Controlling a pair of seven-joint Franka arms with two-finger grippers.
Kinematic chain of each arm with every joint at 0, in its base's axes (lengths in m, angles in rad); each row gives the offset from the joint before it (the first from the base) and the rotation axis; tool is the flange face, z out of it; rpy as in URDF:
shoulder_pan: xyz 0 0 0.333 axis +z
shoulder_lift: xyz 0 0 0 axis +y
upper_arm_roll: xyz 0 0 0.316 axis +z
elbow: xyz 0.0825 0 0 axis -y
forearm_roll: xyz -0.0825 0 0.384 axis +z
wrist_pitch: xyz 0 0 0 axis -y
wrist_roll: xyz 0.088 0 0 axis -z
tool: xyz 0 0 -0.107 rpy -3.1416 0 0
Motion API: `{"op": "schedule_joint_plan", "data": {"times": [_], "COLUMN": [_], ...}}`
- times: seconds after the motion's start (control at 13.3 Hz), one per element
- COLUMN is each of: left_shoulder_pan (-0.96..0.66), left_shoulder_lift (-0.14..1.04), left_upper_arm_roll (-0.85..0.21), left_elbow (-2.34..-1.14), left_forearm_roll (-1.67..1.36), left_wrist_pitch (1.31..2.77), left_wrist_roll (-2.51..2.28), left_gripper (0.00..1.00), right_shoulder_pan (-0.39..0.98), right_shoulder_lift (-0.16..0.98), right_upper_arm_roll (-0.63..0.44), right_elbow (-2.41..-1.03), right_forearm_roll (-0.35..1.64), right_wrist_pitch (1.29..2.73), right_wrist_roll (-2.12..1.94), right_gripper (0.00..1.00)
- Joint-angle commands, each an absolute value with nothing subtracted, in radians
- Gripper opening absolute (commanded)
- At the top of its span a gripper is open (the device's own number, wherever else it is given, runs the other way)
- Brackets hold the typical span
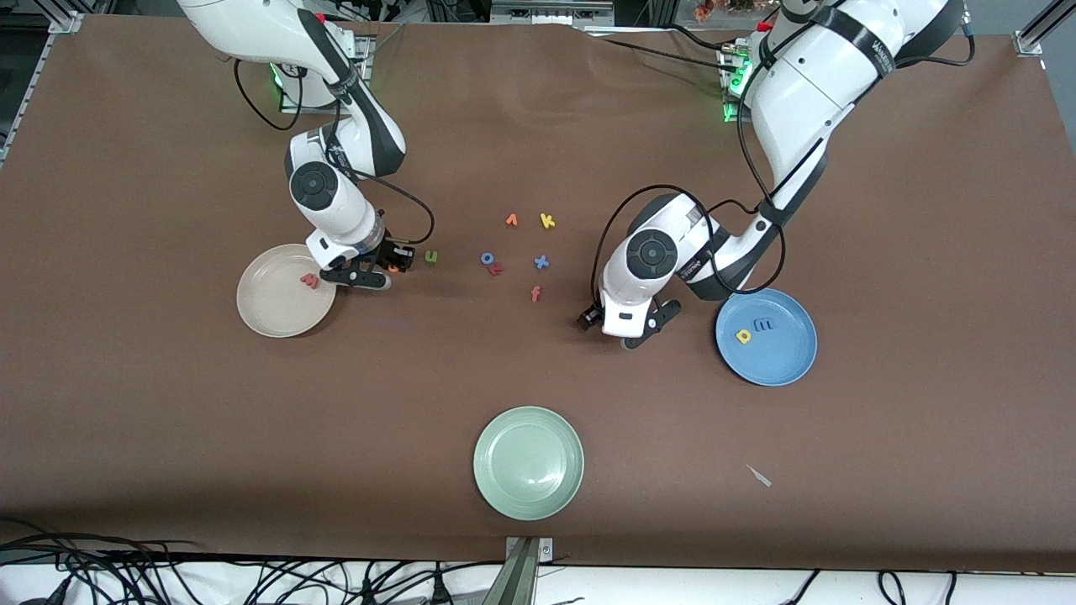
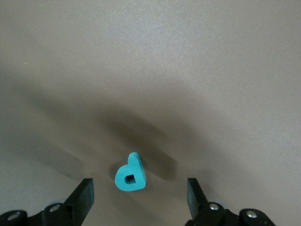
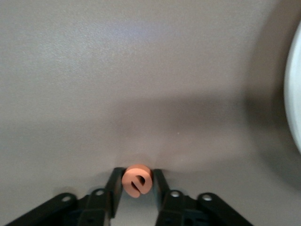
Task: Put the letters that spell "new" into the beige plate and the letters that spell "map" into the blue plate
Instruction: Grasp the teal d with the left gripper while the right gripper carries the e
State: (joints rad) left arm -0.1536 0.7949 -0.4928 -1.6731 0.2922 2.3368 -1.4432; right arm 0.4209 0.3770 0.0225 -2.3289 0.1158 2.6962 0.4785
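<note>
Right gripper (image 3: 137, 184): clamped on the orange e (image 3: 137, 180), beside the beige plate (image 1: 267, 313).
Left gripper (image 2: 140, 194): spread wide around the teal p (image 2: 130, 173).
Advice: lift e straight, release above the plate.

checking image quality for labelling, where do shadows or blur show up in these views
Left wrist view: a soft dark shadow spreads over the table around the teal p. Right wrist view: the orange e is slightly soft in the right gripper, with a shadow band beside the beige plate. Front view: evenly lit and sharp.
</note>
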Motion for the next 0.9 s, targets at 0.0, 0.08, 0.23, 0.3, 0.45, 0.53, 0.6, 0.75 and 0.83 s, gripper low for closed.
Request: {"op": "schedule_joint_plan", "data": {"times": [0.0,0.08,0.23,0.3,0.45,0.53,0.6,0.75,0.83], "left_shoulder_pan": [-0.160,-0.156,-0.160,-0.163,-0.164,-0.163,-0.163,-0.155,-0.156], "left_shoulder_lift": [0.799,0.802,0.808,0.808,0.808,0.808,0.805,0.795,0.779], "left_upper_arm_roll": [-0.483,-0.483,-0.474,-0.474,-0.474,-0.474,-0.474,-0.477,-0.477], "left_elbow": [-1.660,-1.660,-1.661,-1.663,-1.669,-1.669,-1.667,-1.663,-1.652], "left_forearm_roll": [0.302,0.302,0.304,0.305,0.305,0.307,0.307,0.307,0.307], "left_wrist_pitch": [2.315,2.315,2.315,2.315,2.315,2.315,2.315,2.281,2.225], "left_wrist_roll": [-1.462,-1.463,-1.457,-1.457,-1.457,-1.451,-1.436,-1.428,-1.416], "left_gripper": [0.74,0.72,0.70,0.62,0.33,0.16,0.07,0.05,0.05], "right_shoulder_pan": [0.422,0.422,0.422,0.420,0.420,0.420,0.420,0.420,0.420], "right_shoulder_lift": [0.393,0.388,0.379,0.370,0.351,0.342,0.333,0.330,0.330], "right_upper_arm_roll": [0.029,0.029,0.026,0.022,-0.009,-0.030,-0.060,-0.115,-0.141], "right_elbow": [-2.329,-2.319,-2.284,-2.269,-2.232,-2.214,-2.195,-2.152,-2.139], "right_forearm_roll": [0.126,0.126,0.126,0.121,0.118,0.118,0.117,0.112,0.107], "right_wrist_pitch": [2.709,2.707,2.639,2.597,2.507,2.462,2.415,2.330,2.307], "right_wrist_roll": [0.489,0.479,0.469,0.463,0.410,0.362,0.306,0.211,0.180], "right_gripper": [0.23,0.20,0.20,0.20,0.20,0.20,0.20,0.20,0.20]}}
